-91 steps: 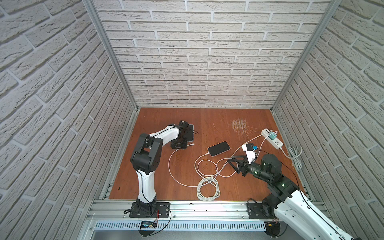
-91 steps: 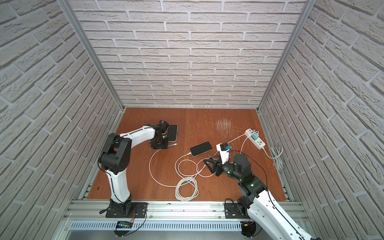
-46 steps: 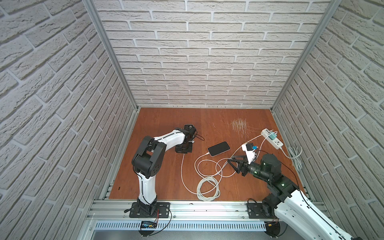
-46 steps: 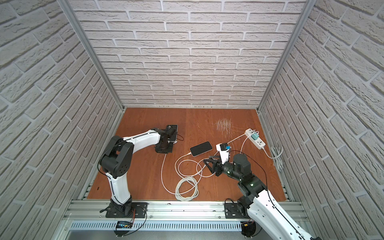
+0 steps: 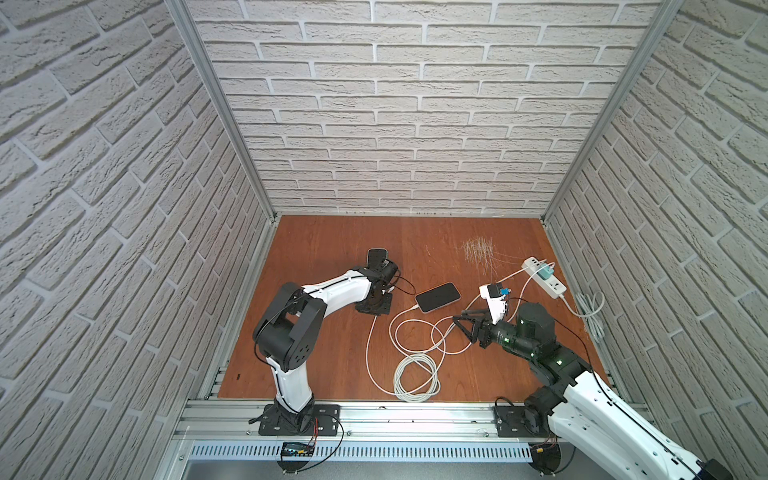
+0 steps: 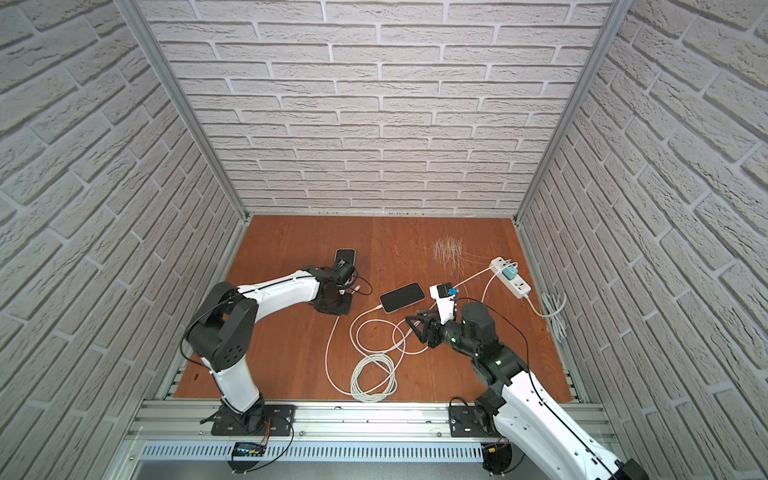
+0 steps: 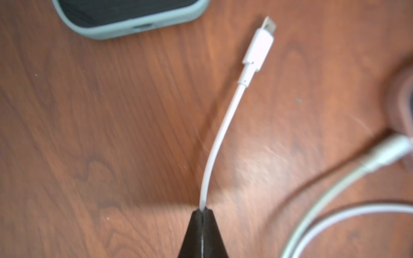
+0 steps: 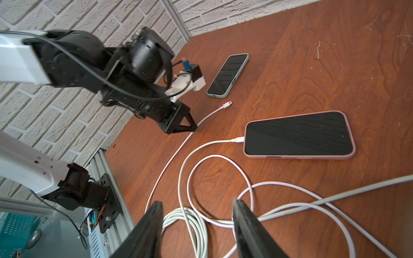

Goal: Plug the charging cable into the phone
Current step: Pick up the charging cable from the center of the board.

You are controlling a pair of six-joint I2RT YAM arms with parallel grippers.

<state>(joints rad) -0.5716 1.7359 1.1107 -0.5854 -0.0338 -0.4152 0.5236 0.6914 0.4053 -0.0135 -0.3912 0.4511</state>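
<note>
The left claw [image 7: 202, 211] is clamped tight on the thin white charging cable [image 7: 223, 125], well back from its white plastic connector [image 7: 260, 42]. The free end curves forward over the reddish-brown wooden counter [image 7: 89, 134]; whether the tip rests on the wood I cannot tell. The black-screened phone in a grey-green case [image 7: 134, 20] lies flat near the connector. Its port slot shows in the case edge, but the metal tip points past it to one side, so the 2 are apart and not mated.

The right claw [image 8: 198, 202] hangs with its jaws apart and empty over loose loops of cable. A 2nd black-screened phone in a pink case [image 8: 299, 136] lies between the 2 arms, with a white lead already seated in its end.

The cable looks light and limp. Held this far back, the tip will likely droop, swing and buckle under any push. The better hold is probably the stiff connector housing or the strain relief right behind it. The phone looks light enough to slide on the smooth wood when pressed, so bracing its far end with the free claw seems wise.
</note>
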